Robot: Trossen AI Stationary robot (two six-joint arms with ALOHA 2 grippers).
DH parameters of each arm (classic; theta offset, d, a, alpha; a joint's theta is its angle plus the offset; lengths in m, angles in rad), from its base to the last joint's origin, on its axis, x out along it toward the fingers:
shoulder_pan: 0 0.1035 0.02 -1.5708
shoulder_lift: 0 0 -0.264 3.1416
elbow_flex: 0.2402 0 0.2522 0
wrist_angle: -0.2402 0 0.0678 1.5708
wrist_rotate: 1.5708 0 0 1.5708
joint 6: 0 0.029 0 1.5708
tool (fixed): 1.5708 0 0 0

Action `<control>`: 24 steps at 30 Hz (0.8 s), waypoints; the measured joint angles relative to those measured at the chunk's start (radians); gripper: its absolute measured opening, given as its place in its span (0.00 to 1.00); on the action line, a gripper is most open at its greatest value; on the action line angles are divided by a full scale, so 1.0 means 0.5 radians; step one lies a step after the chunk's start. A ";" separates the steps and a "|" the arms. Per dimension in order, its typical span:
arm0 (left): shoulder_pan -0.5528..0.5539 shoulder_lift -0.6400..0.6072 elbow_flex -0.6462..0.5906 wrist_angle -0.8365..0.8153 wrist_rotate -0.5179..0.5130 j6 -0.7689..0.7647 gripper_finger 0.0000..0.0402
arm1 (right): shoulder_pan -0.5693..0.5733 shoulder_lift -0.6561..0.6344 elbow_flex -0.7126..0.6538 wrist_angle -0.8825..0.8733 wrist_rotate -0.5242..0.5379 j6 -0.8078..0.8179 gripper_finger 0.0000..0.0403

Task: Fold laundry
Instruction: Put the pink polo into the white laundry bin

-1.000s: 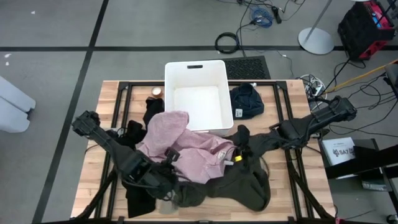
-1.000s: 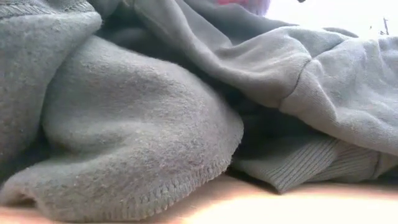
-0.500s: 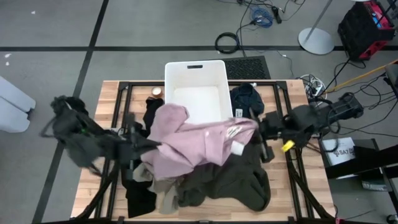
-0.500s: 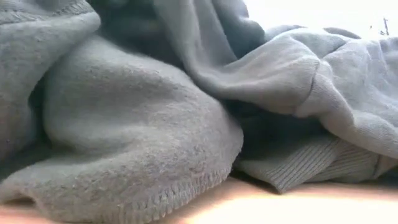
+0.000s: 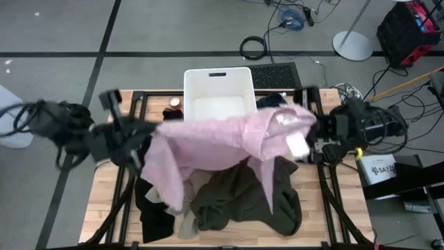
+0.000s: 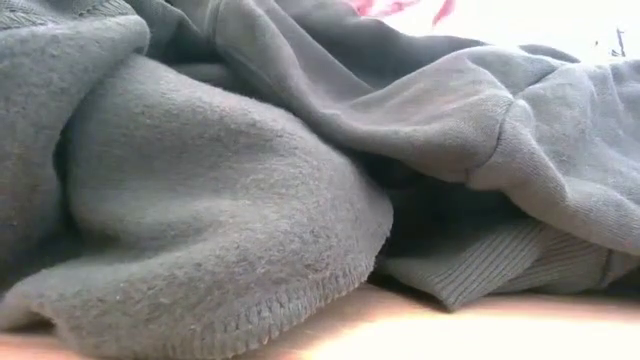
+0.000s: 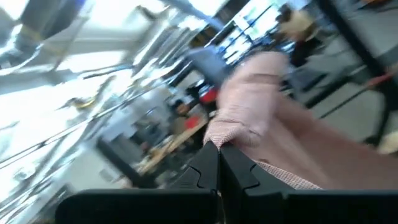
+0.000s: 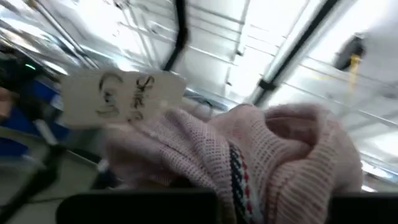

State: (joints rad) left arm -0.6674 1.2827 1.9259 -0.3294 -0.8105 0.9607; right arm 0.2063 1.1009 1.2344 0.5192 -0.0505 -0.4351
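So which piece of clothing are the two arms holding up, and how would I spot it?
Start at the white bin at the table's far edge. Just in front of it, the pink garment hangs stretched above the pile, the left gripper pinching one end and the right gripper the other. It is the only pale pink piece and the only one lifted; the dark olive garment lies beneath it.

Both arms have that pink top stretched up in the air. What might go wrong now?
The pink garment hangs from small pinches: left gripper and right gripper each hold only an edge, so it might slip free. Its drooping corner could also snag the olive garment or drape into the white bin.
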 joint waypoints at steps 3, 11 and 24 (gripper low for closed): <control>0.261 -0.021 0.058 0.077 0.167 0.012 0.00 | -0.225 0.098 0.213 -0.107 -0.018 0.142 0.00; 0.473 -0.009 0.506 0.120 1.025 -0.295 0.00 | -0.462 0.557 1.288 -0.696 -0.444 0.420 0.00; 0.397 0.143 0.644 0.157 2.053 -0.865 0.00 | -0.039 1.053 2.218 -1.240 -0.735 0.391 0.00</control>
State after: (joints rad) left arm -0.4692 1.3540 2.2478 -0.2510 0.2163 0.5282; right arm 0.1870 1.6275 2.3436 -0.1007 -0.4181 -0.2394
